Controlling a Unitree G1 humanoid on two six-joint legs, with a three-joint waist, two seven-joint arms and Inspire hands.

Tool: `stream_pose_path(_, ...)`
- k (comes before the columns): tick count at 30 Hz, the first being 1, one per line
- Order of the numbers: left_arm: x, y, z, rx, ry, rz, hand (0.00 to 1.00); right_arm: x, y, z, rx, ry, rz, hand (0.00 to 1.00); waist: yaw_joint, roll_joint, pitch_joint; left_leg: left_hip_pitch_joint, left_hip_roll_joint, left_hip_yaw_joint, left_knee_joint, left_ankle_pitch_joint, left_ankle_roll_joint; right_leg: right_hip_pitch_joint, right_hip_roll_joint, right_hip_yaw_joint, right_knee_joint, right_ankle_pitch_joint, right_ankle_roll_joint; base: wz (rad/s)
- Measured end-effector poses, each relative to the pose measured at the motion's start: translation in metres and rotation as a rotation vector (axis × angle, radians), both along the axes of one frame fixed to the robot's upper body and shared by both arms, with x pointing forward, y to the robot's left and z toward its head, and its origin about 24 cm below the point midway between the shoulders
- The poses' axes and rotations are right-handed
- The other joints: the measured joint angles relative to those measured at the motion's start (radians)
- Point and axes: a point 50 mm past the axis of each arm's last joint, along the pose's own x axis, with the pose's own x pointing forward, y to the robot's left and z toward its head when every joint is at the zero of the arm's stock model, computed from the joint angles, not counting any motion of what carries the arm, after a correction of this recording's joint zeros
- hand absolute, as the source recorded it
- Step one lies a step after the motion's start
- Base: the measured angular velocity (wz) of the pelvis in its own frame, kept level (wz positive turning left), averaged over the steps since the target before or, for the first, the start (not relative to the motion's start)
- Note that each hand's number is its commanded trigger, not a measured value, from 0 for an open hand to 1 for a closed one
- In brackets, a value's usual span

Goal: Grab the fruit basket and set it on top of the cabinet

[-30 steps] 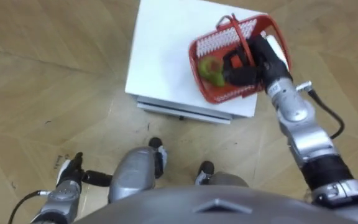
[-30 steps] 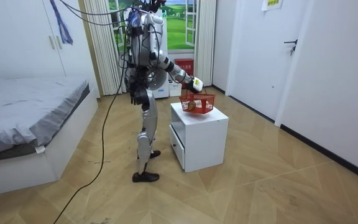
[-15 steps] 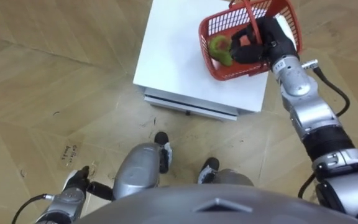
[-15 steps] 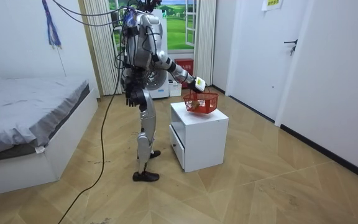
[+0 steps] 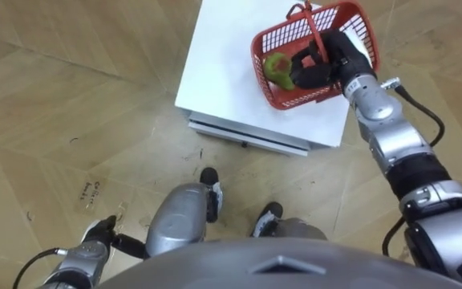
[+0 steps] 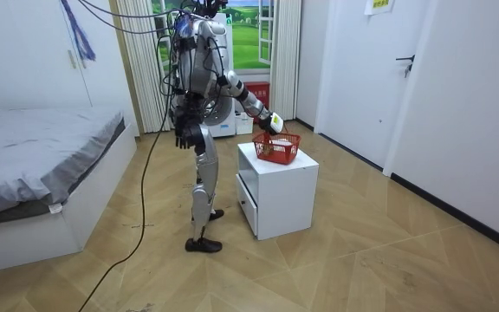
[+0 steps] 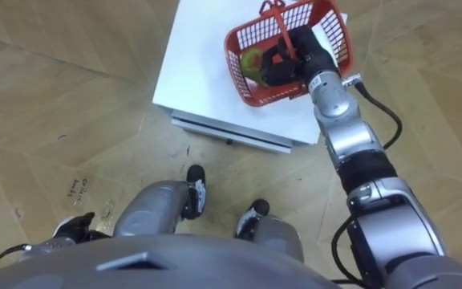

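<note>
Right hand grips the red, lattice-walled plastic basket.

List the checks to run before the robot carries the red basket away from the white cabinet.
1. Grip: right hand looks curled round the handle. Ok.
2. Load: green fruit lies inside the basket. Ok.
3. Clearance: whether the basket's bottom is off the white cabinet. Cannot tell.
4. Other arm: left hand hangs low by the robot's side, away from the cabinet. Ok.
5. Stance: the robot stands upright on both feet, close in front of the cabinet. Ok.
</note>
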Motion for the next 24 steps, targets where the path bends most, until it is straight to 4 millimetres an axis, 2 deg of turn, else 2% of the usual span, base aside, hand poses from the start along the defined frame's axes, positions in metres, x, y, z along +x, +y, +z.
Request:
stream_pose_path(7, -0.001, -0.002, -0.001, -0.020, 0.017, -0.023, 0.00, -0.001, -0.002, -0.010, 0.005, 0.078, 0.005, 0.00, 0.001, -0.007, 0.0016, -0.010, 0.000, -0.004, 0.001, 0.001, 0.001, -0.001, -0.001, -0.019, -0.001, 0.000, 0.000, 0.02)
stream_pose_path(14, 0.002, -0.002, -0.001, -0.017, 0.015, -0.030, 0.00, -0.001, -0.001, -0.011, 0.013, 0.093, 0.026, 0.00, 0.000, -0.016, 0.0063, -0.012, 0.000, -0.004, 0.000, 0.001, 0.001, -0.006, -0.001, -0.020, -0.002, 0.000, 0.000, 0.00)
stream_pose_path(24, 0.015, -0.001, 0.002, -0.010, -0.023, -0.048, 0.00, -0.002, -0.001, -0.012, 0.013, 0.098, 0.026, 0.00, -0.003, -0.028, 0.0048, 0.003, 0.001, -0.002, 0.001, 0.001, 0.001, 0.008, -0.001, -0.019, -0.004, 0.000, -0.001, 0.00)
